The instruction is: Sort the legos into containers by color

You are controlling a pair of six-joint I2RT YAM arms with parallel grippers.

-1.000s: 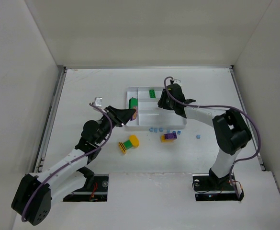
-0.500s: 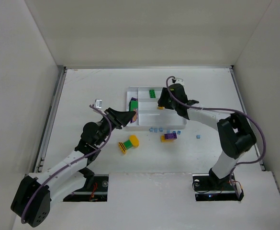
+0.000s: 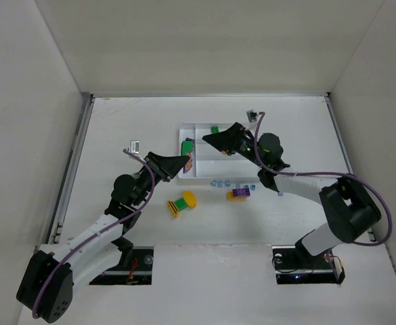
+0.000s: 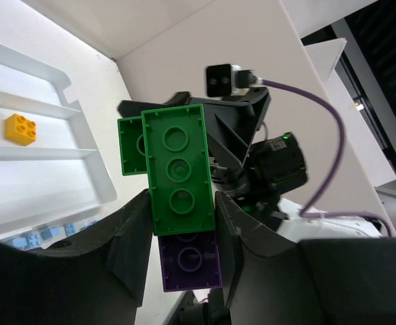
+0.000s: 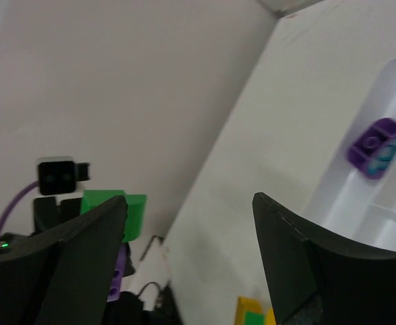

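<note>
White table (image 3: 130,128) closed in by plain white walls, the arms' bases at its near edge. The white tray (image 3: 235,170) lies at mid-table, its long sections running left to right. In it are a green brick (image 3: 214,129) in the far section, a yellow-orange brick (image 4: 19,128) in a middle one, and a purple brick (image 5: 377,145) carrying a light-blue piece, whose section cannot be told.

Left gripper (image 4: 182,203): fingers closed on the sides of a green-and-purple stack (image 4: 179,172). This is a long green brick pressed onto a purple one, with a second green piece behind, held clear of the table by the tray's left end.

Right gripper (image 5: 189,203): fingers spread wide with nothing between them, reaching leftward above the tray and facing the held stack, near it but apart.

Loose on the table, nearer than the tray: a yellow-and-green stack (image 3: 182,203), a purple-and-yellow stack (image 3: 238,193) and scattered light-blue bricks (image 3: 221,183).

Step in hand, as judged: splitting a mixed-colour stack between the two arms before its parts can be sorted. The next move appears to call for the right fingers to line up on the exposed green end and clamp it squarely while the left holds the rest fixed. The bricks can then be pulled or levered apart. A skewed bite could twist the stack loose. Most bricks lie outside the tray, so the task looks early
</note>
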